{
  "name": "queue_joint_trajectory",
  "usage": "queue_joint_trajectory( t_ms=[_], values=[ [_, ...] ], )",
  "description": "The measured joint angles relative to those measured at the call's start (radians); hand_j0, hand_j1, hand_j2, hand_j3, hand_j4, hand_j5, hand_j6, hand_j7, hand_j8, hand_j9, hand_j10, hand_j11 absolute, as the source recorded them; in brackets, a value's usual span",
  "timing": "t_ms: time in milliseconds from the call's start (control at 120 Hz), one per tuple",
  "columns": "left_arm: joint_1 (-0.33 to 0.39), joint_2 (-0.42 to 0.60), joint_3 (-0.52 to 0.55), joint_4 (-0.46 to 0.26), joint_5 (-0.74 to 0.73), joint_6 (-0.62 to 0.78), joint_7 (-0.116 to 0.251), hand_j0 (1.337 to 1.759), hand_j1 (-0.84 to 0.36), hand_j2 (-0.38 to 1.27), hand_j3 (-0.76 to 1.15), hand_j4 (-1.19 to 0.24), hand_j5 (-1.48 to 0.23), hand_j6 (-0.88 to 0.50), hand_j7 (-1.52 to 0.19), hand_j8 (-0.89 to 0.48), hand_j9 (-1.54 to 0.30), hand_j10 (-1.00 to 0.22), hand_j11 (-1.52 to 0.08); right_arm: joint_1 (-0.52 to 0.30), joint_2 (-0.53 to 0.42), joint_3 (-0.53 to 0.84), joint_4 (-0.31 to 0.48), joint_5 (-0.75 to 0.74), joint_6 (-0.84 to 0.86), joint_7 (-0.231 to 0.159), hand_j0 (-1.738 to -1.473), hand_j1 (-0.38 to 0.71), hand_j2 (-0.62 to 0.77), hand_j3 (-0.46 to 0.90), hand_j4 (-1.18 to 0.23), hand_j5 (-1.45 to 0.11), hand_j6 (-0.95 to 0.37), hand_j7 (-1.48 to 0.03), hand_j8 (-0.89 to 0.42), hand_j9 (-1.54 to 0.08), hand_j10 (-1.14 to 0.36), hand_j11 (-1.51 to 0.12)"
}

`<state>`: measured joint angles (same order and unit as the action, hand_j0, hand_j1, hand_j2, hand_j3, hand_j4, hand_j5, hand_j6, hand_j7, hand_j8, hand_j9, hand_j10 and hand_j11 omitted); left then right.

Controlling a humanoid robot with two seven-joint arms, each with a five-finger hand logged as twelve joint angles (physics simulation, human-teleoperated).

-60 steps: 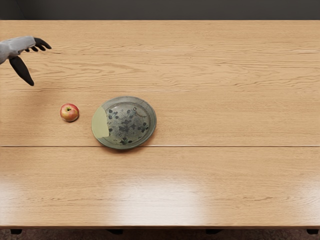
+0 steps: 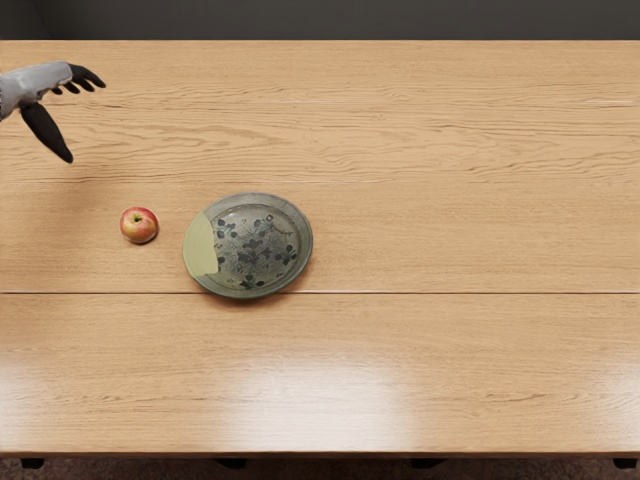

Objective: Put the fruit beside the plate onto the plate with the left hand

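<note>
We see the apple (image 2: 139, 225), red with a yellowish patch, lying on the desk (image 2: 420, 350) well apart from the left hand (image 2: 45, 92). In the picture it sits below the hand and a little to the right of it, on the near side. It rests on bare wood, not on the plate (image 2: 290, 215), and a narrow strip of desk shows between the two.

The plate lies just beyond the apple as seen from the hand, farther right and slightly lower. It is round and grey-green with a dark flower pattern and a pale patch on the edge that faces the apple. Nothing lies on it.

The left hand enters at the upper left edge. We find it released: its dark fingers (image 2: 86, 77) are spread toward the right, the thumb points down, and it holds nothing.
</note>
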<state>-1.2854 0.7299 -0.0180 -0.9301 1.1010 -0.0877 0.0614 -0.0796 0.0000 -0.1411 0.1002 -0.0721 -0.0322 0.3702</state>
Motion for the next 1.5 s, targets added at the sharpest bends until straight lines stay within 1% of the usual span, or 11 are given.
queue_joint_trajectory(
  t_ms=[92, 133, 225, 358, 417, 517, 592, 817, 975, 1083, 1500],
  values=[
    [-0.040, -0.003, -0.001, -0.011, -0.003, -0.003, 0.000, 1.658, 0.06, 0.05, 0.00, -0.25, -0.32, -0.25, -0.32, -0.25, -0.32, -0.25, -0.32, 0.000, 0.000, 0.000, 0.000, 0.000, 0.000, 0.001, -1.658, -0.31, -0.01, 0.00, -0.04, -0.05, -0.04, -0.05, -0.04, -0.05, -0.04, -0.05],
    [-0.038, -0.003, 0.003, -0.029, -0.001, -0.006, 0.000, 1.658, 0.06, 0.05, 0.00, -0.25, -0.32, -0.25, -0.32, -0.25, -0.32, -0.25, -0.32, 0.000, 0.000, 0.000, 0.000, 0.000, 0.000, 0.001, -1.658, -0.31, -0.01, 0.00, -0.04, -0.05, -0.04, -0.05, -0.04, -0.05, -0.04, -0.05],
    [-0.017, 0.006, 0.037, -0.115, 0.075, -0.008, 0.000, 1.658, 0.06, 0.05, 0.00, -0.25, -0.32, -0.25, -0.32, -0.25, -0.32, -0.25, -0.32, 0.000, 0.000, 0.000, 0.000, 0.000, 0.000, 0.001, -1.658, -0.31, -0.01, 0.00, -0.04, -0.05, -0.04, -0.05, -0.04, -0.05, -0.04, -0.05],
    [-0.008, 0.009, 0.062, -0.208, 0.144, -0.005, 0.000, 1.658, 0.03, 0.06, 0.00, -0.28, -0.35, -0.28, -0.35, -0.28, -0.35, -0.28, -0.35, 0.000, 0.000, 0.000, 0.000, 0.000, 0.000, 0.001, -1.658, -0.31, -0.01, 0.00, -0.04, -0.05, -0.04, -0.05, -0.04, -0.05, -0.04, -0.05],
    [-0.006, 0.015, 0.066, -0.229, 0.155, -0.004, 0.001, 1.658, 0.00, 0.06, 0.00, -0.30, -0.38, -0.30, -0.38, -0.30, -0.38, -0.30, -0.38, 0.000, 0.000, 0.000, 0.000, 0.000, 0.000, 0.001, -1.658, -0.31, -0.01, 0.00, -0.04, -0.05, -0.04, -0.05, -0.04, -0.05, -0.04, -0.05],
    [0.026, 0.079, 0.071, -0.260, 0.165, -0.003, 0.001, 1.658, -0.05, 0.07, 0.00, -0.34, -0.44, -0.34, -0.44, -0.34, -0.44, -0.34, -0.44, 0.000, 0.000, 0.000, 0.000, 0.000, 0.000, 0.001, -1.658, -0.31, -0.01, 0.00, -0.04, -0.05, -0.04, -0.05, -0.04, -0.05, -0.04, -0.05],
    [0.028, 0.104, 0.080, -0.279, 0.170, -0.004, 0.001, 1.658, -0.06, 0.07, 0.00, -0.35, -0.45, -0.35, -0.45, -0.35, -0.45, -0.35, -0.45, 0.000, 0.000, 0.000, 0.000, 0.000, 0.000, 0.001, -1.658, -0.31, -0.01, 0.00, -0.04, -0.05, -0.04, -0.05, -0.04, -0.05, -0.04, -0.05],
    [0.035, 0.108, 0.107, -0.361, 0.200, -0.006, 0.003, 1.658, -0.10, 0.08, 0.00, -0.39, -0.50, -0.39, -0.50, -0.39, -0.50, -0.39, -0.50, 0.000, 0.000, 0.000, 0.000, 0.000, 0.000, 0.001, -1.658, -0.31, -0.01, 0.00, -0.04, -0.05, -0.04, -0.05, -0.04, -0.05, -0.04, -0.05],
    [0.038, 0.096, 0.112, -0.376, 0.204, -0.005, 0.002, 1.658, -0.12, 0.08, 0.00, -0.40, -0.51, -0.40, -0.51, -0.40, -0.51, -0.40, -0.51, 0.000, 0.000, 0.000, 0.000, 0.000, 0.000, 0.001, -1.658, -0.31, -0.01, 0.00, -0.04, -0.05, -0.04, -0.05, -0.04, -0.05, -0.04, -0.05],
    [0.070, 0.101, 0.113, -0.375, 0.213, -0.002, 0.002, 1.658, -0.12, 0.08, 0.00, -0.40, -0.52, -0.40, -0.52, -0.40, -0.52, -0.40, -0.52, 0.000, 0.000, 0.000, 0.000, 0.000, 0.000, 0.001, -1.658, -0.31, -0.01, 0.00, -0.04, -0.05, -0.04, -0.05, -0.04, -0.05, -0.04, -0.05],
    [0.076, 0.052, 0.106, -0.332, 0.224, 0.002, 0.002, 1.658, -0.13, 0.09, 0.00, -0.41, -0.52, -0.41, -0.52, -0.41, -0.52, -0.41, -0.52, 0.000, 0.000, 0.000, 0.000, 0.000, 0.000, 0.001, -1.658, -0.31, -0.01, 0.00, -0.04, -0.05, -0.04, -0.05, -0.04, -0.05, -0.04, -0.05]
  ],
)
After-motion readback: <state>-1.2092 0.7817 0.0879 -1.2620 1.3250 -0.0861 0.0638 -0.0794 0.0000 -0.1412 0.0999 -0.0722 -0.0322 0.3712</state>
